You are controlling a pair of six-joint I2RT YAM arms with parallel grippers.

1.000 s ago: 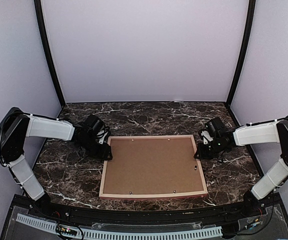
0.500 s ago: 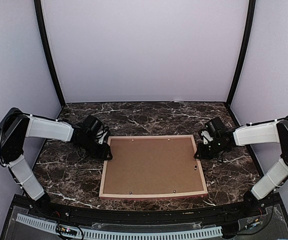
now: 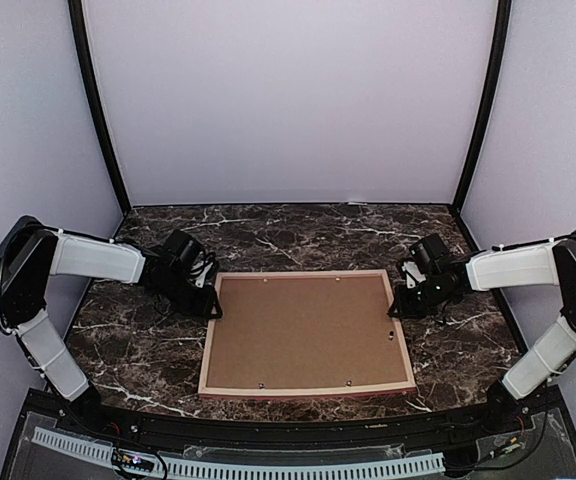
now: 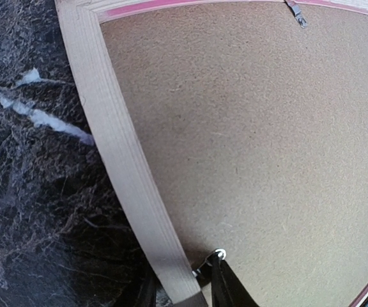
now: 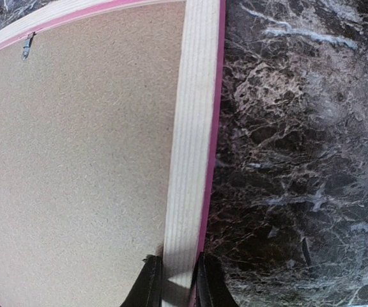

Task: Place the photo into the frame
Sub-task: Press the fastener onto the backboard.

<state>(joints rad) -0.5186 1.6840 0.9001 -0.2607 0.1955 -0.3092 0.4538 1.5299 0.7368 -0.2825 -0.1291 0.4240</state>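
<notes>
Pale pinkish wood forms the frame (image 3: 210,345), which lies face down on the dark marbled counter (image 3: 288,235), stretched between the two claws. A brown backing board (image 3: 303,330) fills its opening, spreading inward from each claw.

The right claw (image 5: 177,284) pinches the frame's right rail, one finger on the board side and one on the counter side, both touching the wood. This grip probably steadies the frame so it cannot slide.

The left claw (image 4: 184,297) straddles the left rail near its far corner, a finger on either side. A small metal tab (image 4: 219,254) sits just beside its inner finger. Whether these fingers press the wood or only bracket it cannot be told.

The photo shows in no view. Judging by the seated board, it may lie beneath it, but that is hidden.

Counted: one frame, one backing board, two claws, and at least four small metal tabs along the board's edge. They are too small to count exactly.
</notes>
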